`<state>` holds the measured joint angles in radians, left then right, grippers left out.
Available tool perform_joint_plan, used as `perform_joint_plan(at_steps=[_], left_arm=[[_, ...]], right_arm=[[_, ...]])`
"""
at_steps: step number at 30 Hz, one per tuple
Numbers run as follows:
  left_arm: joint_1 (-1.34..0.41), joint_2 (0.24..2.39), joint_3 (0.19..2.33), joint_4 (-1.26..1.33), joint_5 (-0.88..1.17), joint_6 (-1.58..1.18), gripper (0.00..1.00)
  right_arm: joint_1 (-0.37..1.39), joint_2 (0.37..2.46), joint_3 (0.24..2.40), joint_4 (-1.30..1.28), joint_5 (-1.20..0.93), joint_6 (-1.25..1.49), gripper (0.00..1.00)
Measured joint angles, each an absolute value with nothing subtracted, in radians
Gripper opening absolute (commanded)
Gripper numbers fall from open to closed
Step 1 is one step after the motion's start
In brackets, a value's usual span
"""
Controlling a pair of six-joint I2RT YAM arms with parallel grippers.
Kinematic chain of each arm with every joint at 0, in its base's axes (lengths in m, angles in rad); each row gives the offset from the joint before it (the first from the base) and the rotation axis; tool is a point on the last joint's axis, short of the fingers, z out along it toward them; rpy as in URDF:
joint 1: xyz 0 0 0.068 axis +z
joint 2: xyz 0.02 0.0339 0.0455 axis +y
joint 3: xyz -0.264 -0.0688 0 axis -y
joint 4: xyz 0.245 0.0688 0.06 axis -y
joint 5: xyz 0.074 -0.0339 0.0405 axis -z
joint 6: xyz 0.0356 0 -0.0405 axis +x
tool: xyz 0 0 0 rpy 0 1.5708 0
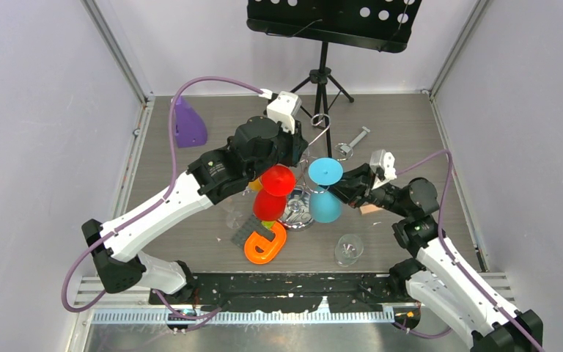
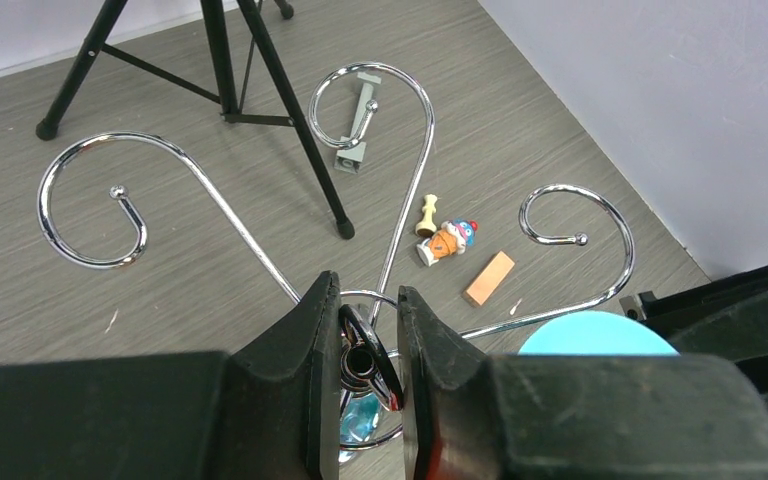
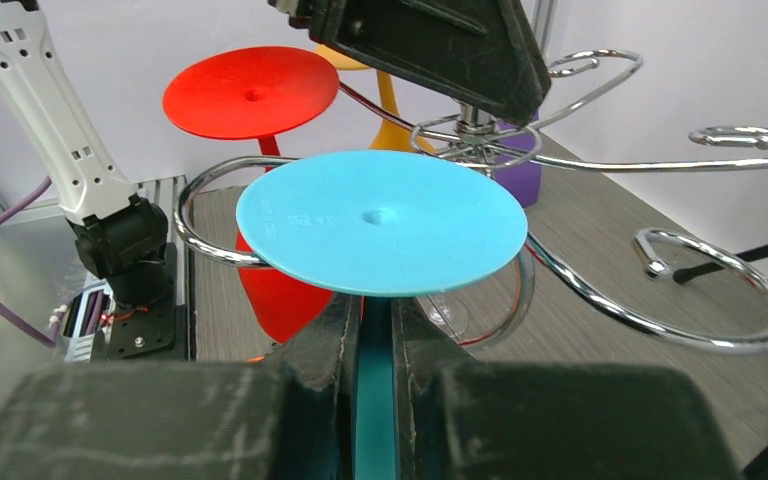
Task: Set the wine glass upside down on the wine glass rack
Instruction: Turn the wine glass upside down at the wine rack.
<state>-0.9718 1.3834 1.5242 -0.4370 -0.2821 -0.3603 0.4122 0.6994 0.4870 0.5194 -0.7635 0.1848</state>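
Grey counter (image 1: 410, 132), frame centre: your right fingers (image 3: 312, 345) are pinching the inverted blue wine glass (image 3: 380, 215) beside the wine glass rack (image 3: 472, 140). Your left fingers (image 2: 310, 340) are bracketing its hub, grip unclear. Seating and releasing are remaining.

Bright, even overhead light, faint shadows, sharp glints on the wine glass rack (image 2: 415, 190), wrist-view foregrounds soft.
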Motion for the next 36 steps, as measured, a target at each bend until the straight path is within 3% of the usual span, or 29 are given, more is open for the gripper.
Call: perform_joint_plan(at_steps=[8, 25, 36], left_arm=[[-0.970, 1.384, 1.524, -0.437, -0.288, -0.363, 0.00], [-0.968, 1.388, 1.524, -0.430, -0.296, -0.369, 0.00], [-0.968, 1.390, 1.524, -0.427, -0.296, -0.372, 0.00]], right_arm=[[0.472, 0.720, 0.477, 0.611, -0.713, 0.202, 0.05], [0.604, 0.833, 0.484, 0.695, -0.673, 0.205, 0.05], [0.616, 0.788, 0.477, 0.683, -0.719, 0.183, 0.05]])
